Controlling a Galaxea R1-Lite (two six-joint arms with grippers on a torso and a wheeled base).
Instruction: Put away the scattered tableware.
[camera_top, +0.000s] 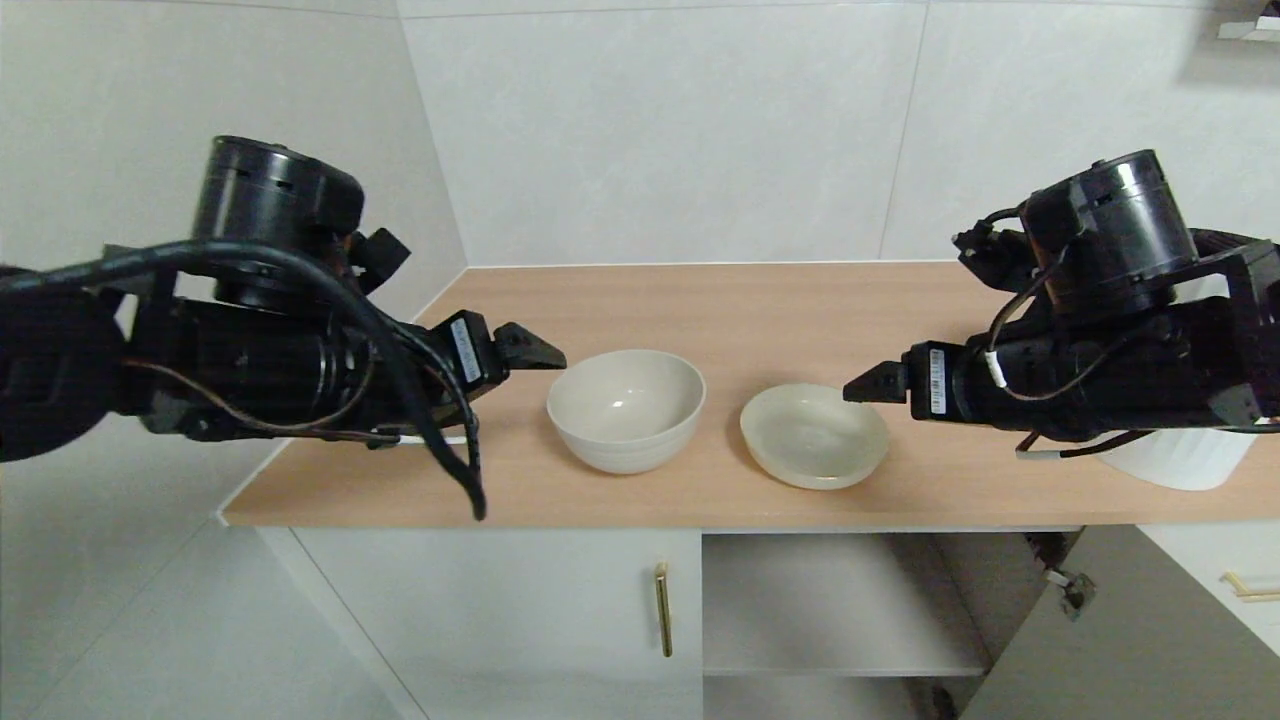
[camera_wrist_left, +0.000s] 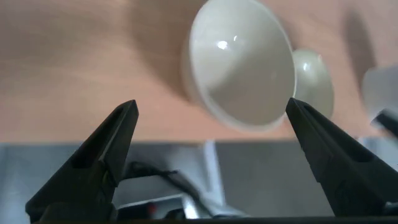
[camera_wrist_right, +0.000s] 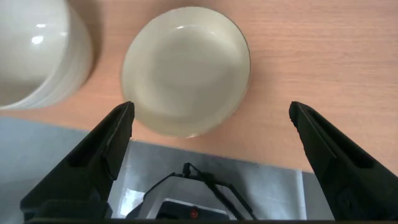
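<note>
Two pale bowls stand side by side on the wooden counter (camera_top: 720, 310). The deep bowl (camera_top: 625, 408) is on the left and the shallow bowl (camera_top: 815, 435) on the right. My left gripper (camera_top: 535, 350) hovers just left of the deep bowl, above the counter. It is open and holds nothing; between its tips (camera_wrist_left: 211, 104) I see the deep bowl (camera_wrist_left: 239, 74) with the shallow bowl (camera_wrist_left: 314, 81) behind. My right gripper (camera_top: 862, 385) hangs over the shallow bowl's right rim, also open and holding nothing (camera_wrist_right: 211, 107). Below it lie the shallow bowl (camera_wrist_right: 186, 68) and the deep bowl (camera_wrist_right: 37, 53).
A white container (camera_top: 1185, 460) stands on the counter at the right, partly behind my right arm. Under the counter a cabinet stands open with a bare shelf (camera_top: 840, 600), its door (camera_top: 1120, 640) swung out to the right. A closed door with a gold handle (camera_top: 662, 608) is to its left.
</note>
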